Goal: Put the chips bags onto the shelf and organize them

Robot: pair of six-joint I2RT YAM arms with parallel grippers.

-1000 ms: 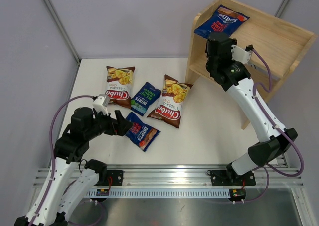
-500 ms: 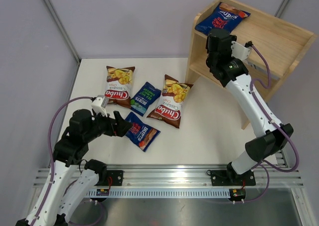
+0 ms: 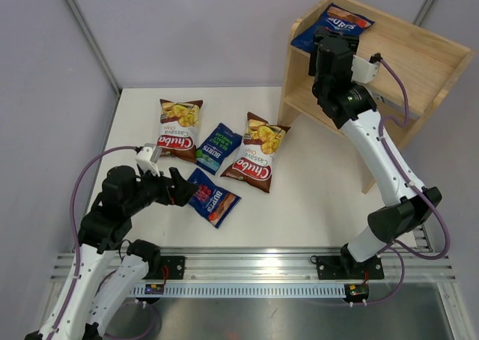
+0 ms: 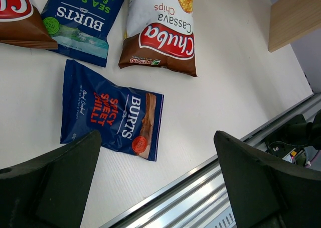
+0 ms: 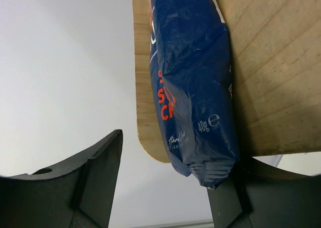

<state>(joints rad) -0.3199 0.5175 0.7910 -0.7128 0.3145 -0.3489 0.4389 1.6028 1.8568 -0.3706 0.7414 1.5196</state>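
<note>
A dark blue Burts bag (image 3: 334, 22) lies on the top board of the wooden shelf (image 3: 419, 55). My right gripper (image 3: 327, 42) is at that bag's near end, open. In the right wrist view the bag (image 5: 193, 77) rests on the shelf board (image 5: 266, 62), its end against one finger, with a gap to the other. On the table lie two Chuba bags (image 3: 179, 126) (image 3: 258, 153), a green Burts bag (image 3: 218, 148) and a red-accented Burts bag (image 3: 215, 199). My left gripper (image 3: 178, 190) hangs open just left of the red-accented bag (image 4: 110, 112), holding nothing.
A metal rail (image 3: 254, 269) runs along the table's near edge and shows in the left wrist view (image 4: 225, 198). The shelf's lower tier (image 3: 314, 100) is partly hidden by my right arm. Grey wall panels stand behind the table.
My right gripper has opened and let go of the blue bag, which now lies a little farther back on the shelf's top. The left arm has barely moved.
</note>
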